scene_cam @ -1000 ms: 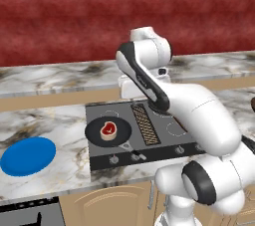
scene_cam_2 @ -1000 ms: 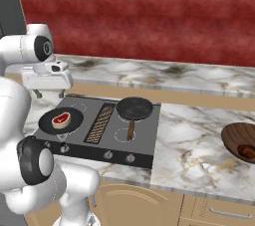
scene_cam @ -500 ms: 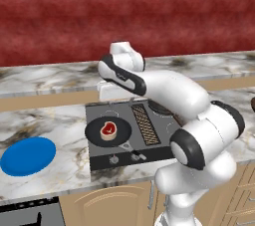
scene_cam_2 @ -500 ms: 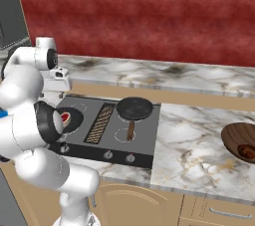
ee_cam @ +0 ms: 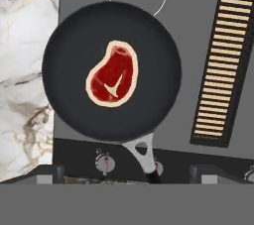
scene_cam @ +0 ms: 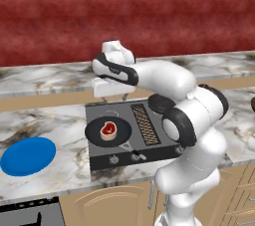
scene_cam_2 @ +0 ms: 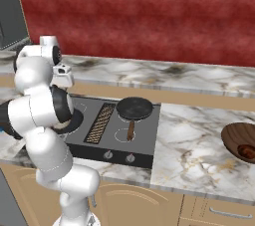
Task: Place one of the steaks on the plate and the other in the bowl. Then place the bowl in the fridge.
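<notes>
A pink-red steak (scene_cam: 108,129) with a pale fat rim lies in a black frying pan (scene_cam: 108,131) on the stove's left burner. In the hand view the steak (ee_cam: 112,80) sits at the middle of the pan (ee_cam: 64,70). My gripper (scene_cam: 113,99) hangs above the pan's near side, open and holding nothing, and its fingertips (ee_cam: 49,173) stand wide apart. The blue plate (scene_cam: 28,156) rests on the counter left of the stove. The wooden bowl (scene_cam_2: 234,138) stands on the counter at the far right with the dark steak (scene_cam_2: 245,150) inside it. The grey fridge (scene_cam_2: 10,16) stands at the far left.
A second black pan (scene_cam_2: 134,108) sits on the stove's right burner, handle toward the front. The dark stove (scene_cam: 149,145) has a slatted centre vent (ee_cam: 218,65) and front knobs (ee_cam: 103,162). A red wall backs the marble counter (scene_cam_2: 199,130).
The arm has swung left across the stove. The hand now hangs over the pan with the pink-red steak. The gripper has stayed open, and steaks, pans, plate and bowl have not moved.
</notes>
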